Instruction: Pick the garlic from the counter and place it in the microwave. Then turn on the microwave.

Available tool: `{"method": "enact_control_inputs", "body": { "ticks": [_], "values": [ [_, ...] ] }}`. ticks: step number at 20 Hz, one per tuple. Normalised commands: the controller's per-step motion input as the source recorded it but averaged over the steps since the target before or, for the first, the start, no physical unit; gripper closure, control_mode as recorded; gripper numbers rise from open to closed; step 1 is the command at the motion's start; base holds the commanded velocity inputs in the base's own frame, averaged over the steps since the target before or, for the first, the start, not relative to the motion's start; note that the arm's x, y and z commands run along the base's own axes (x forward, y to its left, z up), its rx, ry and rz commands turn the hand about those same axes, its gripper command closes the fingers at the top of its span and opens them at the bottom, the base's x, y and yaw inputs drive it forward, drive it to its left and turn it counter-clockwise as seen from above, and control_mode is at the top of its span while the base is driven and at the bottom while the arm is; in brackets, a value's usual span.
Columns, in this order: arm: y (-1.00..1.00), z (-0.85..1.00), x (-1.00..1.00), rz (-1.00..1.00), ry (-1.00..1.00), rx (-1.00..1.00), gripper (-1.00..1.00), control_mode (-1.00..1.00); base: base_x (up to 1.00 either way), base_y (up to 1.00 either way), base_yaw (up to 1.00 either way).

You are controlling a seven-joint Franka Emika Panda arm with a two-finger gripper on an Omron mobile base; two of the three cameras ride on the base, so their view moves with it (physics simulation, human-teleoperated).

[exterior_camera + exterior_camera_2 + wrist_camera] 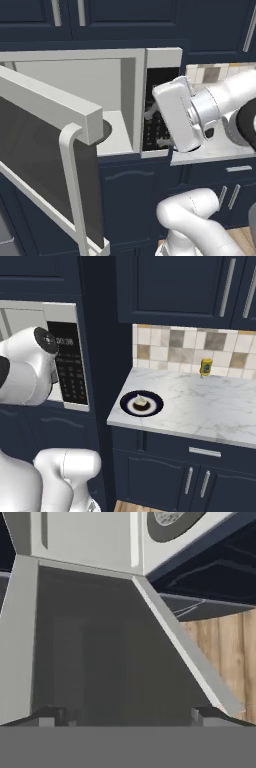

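Item: microwave (100,100). Silver-framed box set among dark blue cabinets; its door (45,165) stood swung wide open toward the camera in the left base view, dark glass pane and long silver handle (72,190) in front. Pale inner floor bare where I could see it. Black keypad panel (70,368) on its right side.

Item: my fingers (127,716). Set wide apart, clamped on nothing; in the hand view the two dark tips rose at the bottom, facing the open door's glass and frame. My hand hung just in front of the keypad panel.

Item: desk (200,406). Marbled pale stone, right of the microwave.

Item: dark blue plate (142,404). Rested near the desk's left front corner, carrying a small pale, garlic-like lump (141,402), well apart from my fingers.

Item: yellow jar (206,367). Upright at the tiled back wall.
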Motion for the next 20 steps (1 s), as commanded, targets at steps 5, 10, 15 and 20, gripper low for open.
{"method": "enact_control_inputs", "body": {
  "ticks": [5, 10, 15, 20],
  "values": [
    [-0.85, 0.0, -0.15, -0.04, -0.24, -0.34, -1.0, -1.0, 0.0, 0.0, 0.0],
    [-0.75, -0.09, -0.15, -0.04, -0.25, -0.35, -1.0, -1.0, 0.0, 0.0, 0.0],
    [-0.62, -0.17, 0.0, -0.03, -0.19, -0.28, -1.0, -1.0, 0.0, 0.0, 0.0],
    [-0.47, -0.12, 0.02, 0.0, -0.1, -0.2, -1.0, -1.0, 0.0, 0.0, 0.0]
  ]
}}
